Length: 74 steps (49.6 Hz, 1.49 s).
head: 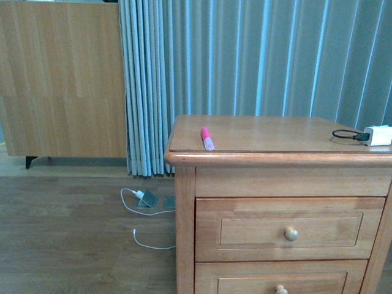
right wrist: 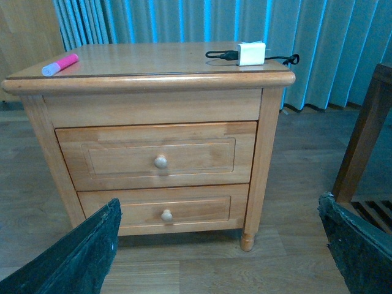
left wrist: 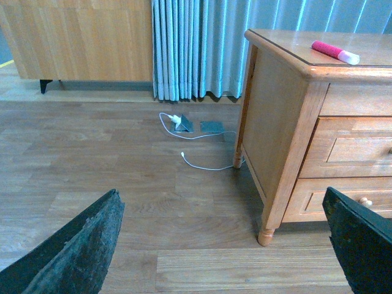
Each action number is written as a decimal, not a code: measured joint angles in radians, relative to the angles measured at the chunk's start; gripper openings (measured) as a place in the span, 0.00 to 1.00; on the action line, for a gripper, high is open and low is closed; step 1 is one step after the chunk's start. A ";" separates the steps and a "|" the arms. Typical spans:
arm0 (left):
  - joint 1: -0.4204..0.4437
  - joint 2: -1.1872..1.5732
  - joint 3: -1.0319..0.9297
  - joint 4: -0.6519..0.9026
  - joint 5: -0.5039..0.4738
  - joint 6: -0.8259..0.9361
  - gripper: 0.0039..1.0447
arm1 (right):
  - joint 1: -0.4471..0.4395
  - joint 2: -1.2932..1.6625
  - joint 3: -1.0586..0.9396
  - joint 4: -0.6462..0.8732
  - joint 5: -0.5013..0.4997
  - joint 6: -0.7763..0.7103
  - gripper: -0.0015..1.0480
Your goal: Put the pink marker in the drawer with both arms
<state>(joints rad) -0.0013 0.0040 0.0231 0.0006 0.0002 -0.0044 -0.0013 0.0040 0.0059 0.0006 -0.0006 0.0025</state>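
The pink marker [head: 207, 139] lies on the nightstand top near its front left corner, pale cap end toward the front. It also shows in the left wrist view [left wrist: 334, 52] and the right wrist view [right wrist: 59, 64]. The upper drawer [head: 291, 228] is closed, with a round knob [right wrist: 160, 162] at its middle. No arm shows in the front view. My left gripper [left wrist: 223, 245] is open and empty, low over the floor, left of the nightstand. My right gripper [right wrist: 217, 248] is open and empty, in front of the nightstand, facing both drawers.
A white charger with a black cable [head: 375, 135] sits at the top's right front [right wrist: 251, 52]. A second closed drawer [right wrist: 165, 211] sits below. White cables and a floor socket [head: 147, 199] lie left of the nightstand. Curtains hang behind; a wooden frame [right wrist: 361, 141] stands right.
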 joint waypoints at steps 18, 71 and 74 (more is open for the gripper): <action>0.000 0.000 0.000 0.000 0.000 0.000 0.94 | 0.000 0.000 0.000 0.000 0.000 0.000 0.92; 0.000 0.000 0.000 0.000 0.000 0.000 0.94 | -0.030 0.725 0.138 0.371 -0.224 0.065 0.92; 0.000 0.000 0.000 0.000 0.000 0.000 0.94 | -0.017 0.902 0.181 0.484 -0.180 0.056 0.92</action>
<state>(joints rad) -0.0013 0.0040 0.0231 0.0006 0.0002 -0.0044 -0.0185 0.9062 0.1867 0.4843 -0.1806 0.0589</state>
